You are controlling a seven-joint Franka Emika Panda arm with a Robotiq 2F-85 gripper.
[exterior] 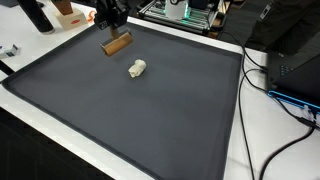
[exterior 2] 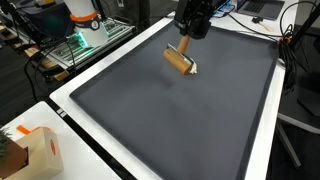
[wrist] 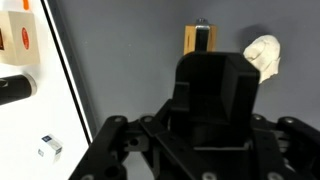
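Though nearly hidden in an exterior view, white lump (exterior 2: 194, 69) (wrist: 263, 55) clear wrist-side; gripper (exterior: 114, 33) tight on wooden roller (exterior: 118, 44).

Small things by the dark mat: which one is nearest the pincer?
The brown wooden roller, gripped by the pincer. The white crumpled lump lies apart on the mat, untouched.

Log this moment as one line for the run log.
gripper shut on wooden roller | roller tilted, over dark mat | white wad on mat, apart
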